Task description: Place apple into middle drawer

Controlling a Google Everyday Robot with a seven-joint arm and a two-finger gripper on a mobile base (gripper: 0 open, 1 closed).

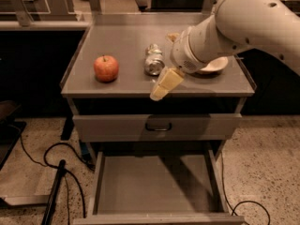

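The apple (106,68) is red-orange and sits on the left part of the grey cabinet top (122,36). My gripper (164,85) hangs cream-coloured over the front edge of the top, right of the apple and apart from it, holding nothing that I can see. The middle drawer (150,186) stands pulled out below, its flat grey floor bare. My arm's shadow falls across its right side.
A silver can (153,60) lies on the top just behind the gripper. A cream bowl (214,65) is partly hidden behind my arm. A shut drawer front with a black handle (158,124) sits above the open drawer. Black cables (51,172) lie on the floor at left.
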